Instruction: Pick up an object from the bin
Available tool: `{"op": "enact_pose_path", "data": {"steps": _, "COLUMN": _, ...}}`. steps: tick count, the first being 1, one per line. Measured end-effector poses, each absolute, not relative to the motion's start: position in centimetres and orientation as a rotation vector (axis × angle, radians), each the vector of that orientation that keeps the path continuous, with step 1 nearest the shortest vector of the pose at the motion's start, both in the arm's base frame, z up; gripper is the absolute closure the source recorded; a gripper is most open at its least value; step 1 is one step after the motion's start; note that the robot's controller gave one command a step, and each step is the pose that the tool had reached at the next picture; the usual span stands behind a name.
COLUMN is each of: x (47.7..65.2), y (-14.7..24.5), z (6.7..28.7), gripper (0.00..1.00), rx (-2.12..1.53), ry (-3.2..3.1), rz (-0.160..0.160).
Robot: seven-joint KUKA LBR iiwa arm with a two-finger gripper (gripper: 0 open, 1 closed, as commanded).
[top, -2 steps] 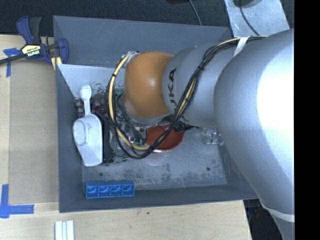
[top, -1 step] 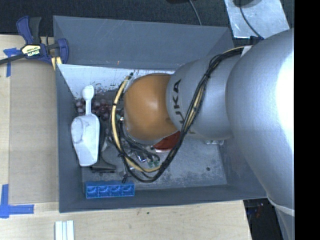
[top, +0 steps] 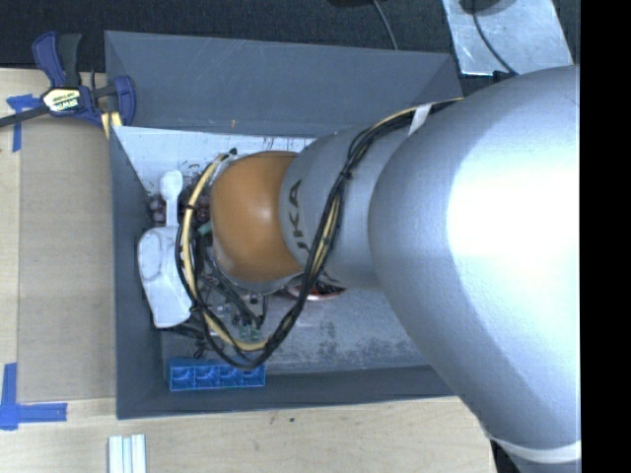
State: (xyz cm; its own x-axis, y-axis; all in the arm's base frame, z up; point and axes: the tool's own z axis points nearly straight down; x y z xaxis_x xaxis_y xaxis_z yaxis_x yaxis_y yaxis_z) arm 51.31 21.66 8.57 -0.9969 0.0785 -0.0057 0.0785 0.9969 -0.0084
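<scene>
The dark body of my gripper (top: pixel 225 302) shows low in the left half of the bin, under the arm's orange cover and among cables. Just to its left, against the bin's left wall, lies a long, lumpy white plastic thing (top: pixel 164 276), close to the gripper or touching it. A flat blue studded brick (top: pixel 217 375) lies along the bin's front wall, a little below the gripper. What lies straight under the gripper is hidden.
The arm comes in from the right and covers the middle and right of the bin. A small dark thing (top: pixel 156 207) sits by the left wall above the white thing. A bit of something red (top: pixel 327 290) peeks out under the arm.
</scene>
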Motion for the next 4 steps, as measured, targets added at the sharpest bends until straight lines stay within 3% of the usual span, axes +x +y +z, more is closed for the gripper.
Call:
{"op": "enact_pose_path", "data": {"steps": 1, "x": 52.1, "y": 20.7, "z": 8.3, "gripper": 0.00, "rx": -0.464, "ry": 3.111, "rz": -0.044}}
{"op": "enact_pose_path", "data": {"steps": 2, "x": 52.2, "y": 21.9, "z": 11.6, "gripper": 0.00, "rx": 0.038, "ry": 3.134, "rz": -0.026}}
{"op": "enact_pose_path", "data": {"steps": 3, "x": 51.2, "y": 22.8, "z": 8.1, "gripper": 0.00, "rx": -0.737, "ry": 3.037, "rz": -0.031}}
{"op": "enact_pose_path", "data": {"steps": 4, "x": 52.8, "y": 21.2, "z": 18.3, "gripper": 0.00, "rx": -0.344, "ry": 3.123, "rz": -0.030}}
